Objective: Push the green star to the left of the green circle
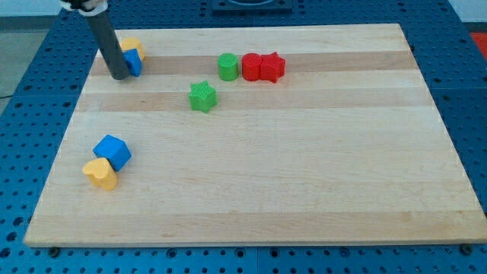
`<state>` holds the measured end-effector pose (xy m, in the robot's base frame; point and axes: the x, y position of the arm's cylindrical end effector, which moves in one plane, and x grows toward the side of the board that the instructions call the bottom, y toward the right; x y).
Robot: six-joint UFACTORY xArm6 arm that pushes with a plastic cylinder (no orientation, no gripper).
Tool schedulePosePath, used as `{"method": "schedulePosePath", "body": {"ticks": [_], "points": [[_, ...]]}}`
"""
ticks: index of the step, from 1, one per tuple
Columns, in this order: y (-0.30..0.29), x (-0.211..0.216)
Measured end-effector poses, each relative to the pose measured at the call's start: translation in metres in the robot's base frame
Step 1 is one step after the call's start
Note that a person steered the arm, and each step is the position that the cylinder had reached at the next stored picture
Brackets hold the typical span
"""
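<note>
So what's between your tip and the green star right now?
Nothing: the camera view shows bare board between my tip and the green star. The blue block sits just right of my tip, above that line.

Rod (106,42) cut off by the view's top edge, upper part and arm out of frame. It covers the left part of the blue block (134,61) and yellow block (132,48) at the board's top-left corner, shapes of both cannot be told; my tip (119,77) shows just left of them. Table (30,91) under the wooden board (304,175) cut off on all sides.
</note>
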<state>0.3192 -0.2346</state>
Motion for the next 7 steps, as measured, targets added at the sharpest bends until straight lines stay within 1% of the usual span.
{"method": "schedulePosePath", "body": {"ticks": [1,2,3,4,5,6,7], "points": [[-0.014,0.0],[-0.034,-0.011],[-0.036,-0.019],[-0.037,0.042],[0.028,0.11],[0.115,0.146],[0.161,0.136]]}}
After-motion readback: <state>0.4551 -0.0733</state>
